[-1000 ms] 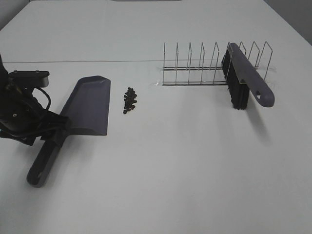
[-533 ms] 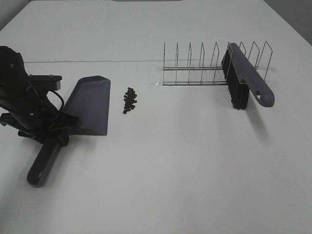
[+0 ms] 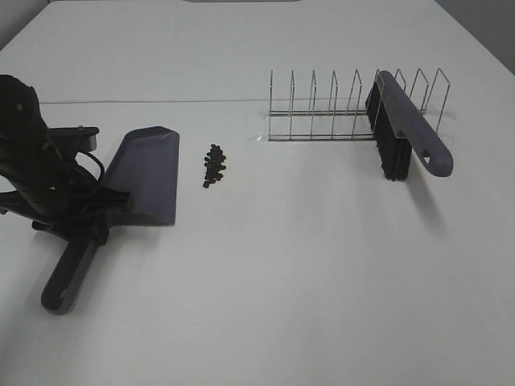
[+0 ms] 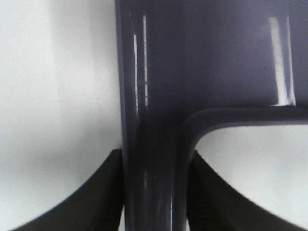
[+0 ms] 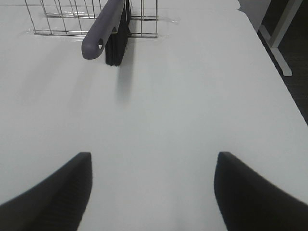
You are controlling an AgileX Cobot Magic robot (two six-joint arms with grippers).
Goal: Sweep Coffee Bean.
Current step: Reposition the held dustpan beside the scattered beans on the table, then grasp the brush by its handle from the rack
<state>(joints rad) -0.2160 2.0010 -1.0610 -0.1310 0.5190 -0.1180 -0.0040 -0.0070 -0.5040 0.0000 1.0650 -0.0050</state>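
Note:
The coffee beans (image 3: pixel 214 166) lie in a small dark pile on the white table, just right of the grey dustpan (image 3: pixel 145 173). My left gripper (image 3: pixel 87 223) is shut on the dustpan's handle where it meets the pan. In the left wrist view the handle (image 4: pixel 154 183) sits between the two fingers (image 4: pixel 103 197), which touch both its sides. The grey brush (image 3: pixel 402 129) with black bristles stands in the wire rack (image 3: pixel 338 108) at the back right. My right gripper (image 5: pixel 153 192) is open and empty over bare table, some way short of the brush (image 5: pixel 108 26). It is out of the exterior view.
The rack has several upright wire dividers. A seam runs across the table (image 3: pixel 306 265) behind the dustpan. A table leg and dark floor (image 5: pixel 288 43) show past the table's right edge.
My left arm has swung right and down onto the dustpan handle. The dustpan has since shifted slightly to the left. The beans, the brush and the rack have not moved.

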